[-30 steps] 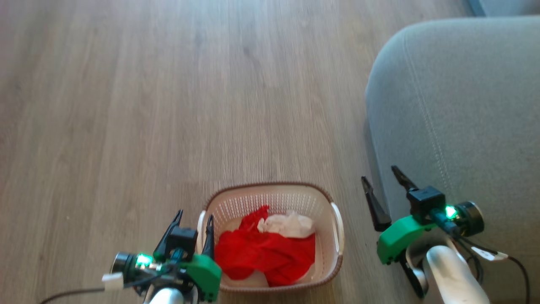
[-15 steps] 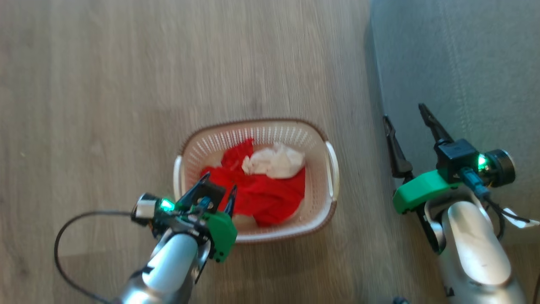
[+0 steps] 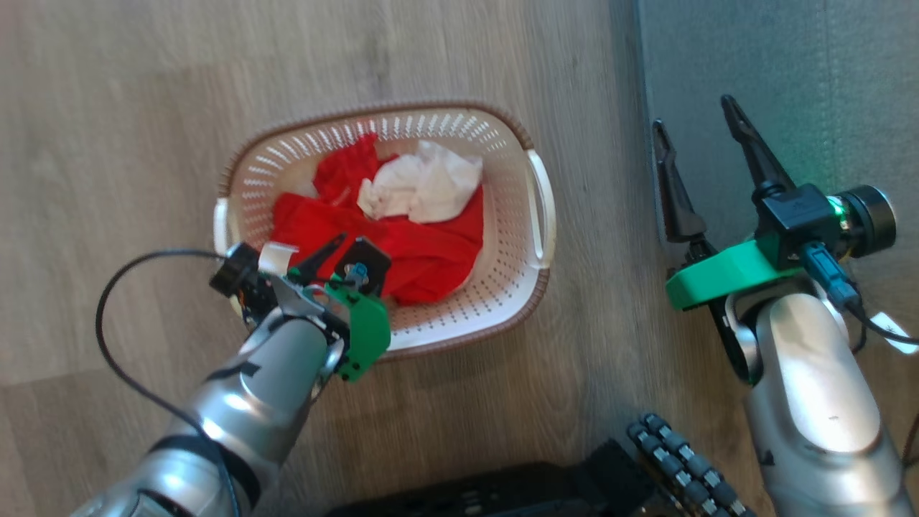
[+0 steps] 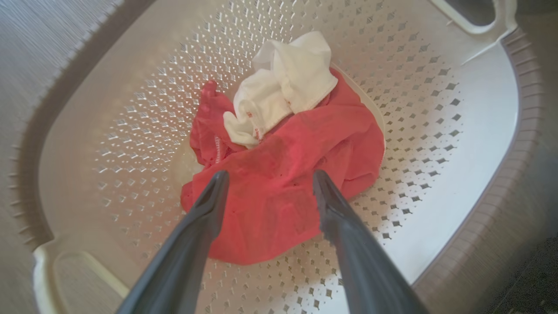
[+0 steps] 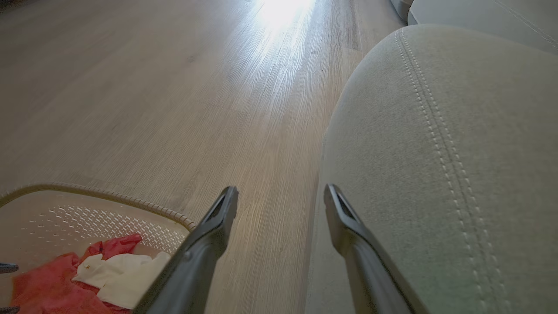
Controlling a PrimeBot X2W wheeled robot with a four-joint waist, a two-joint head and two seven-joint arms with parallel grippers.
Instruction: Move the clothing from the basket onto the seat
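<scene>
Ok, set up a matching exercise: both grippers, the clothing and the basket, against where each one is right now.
1. left gripper
2. right gripper
3. clothing
4. basket

A. standing on the wood floor
B. open, at the edge of the seat
C. heaped inside the basket
D. open, fingers over the clothing

Pairs: 1-D, 2-B, 3-C, 4-A
</scene>
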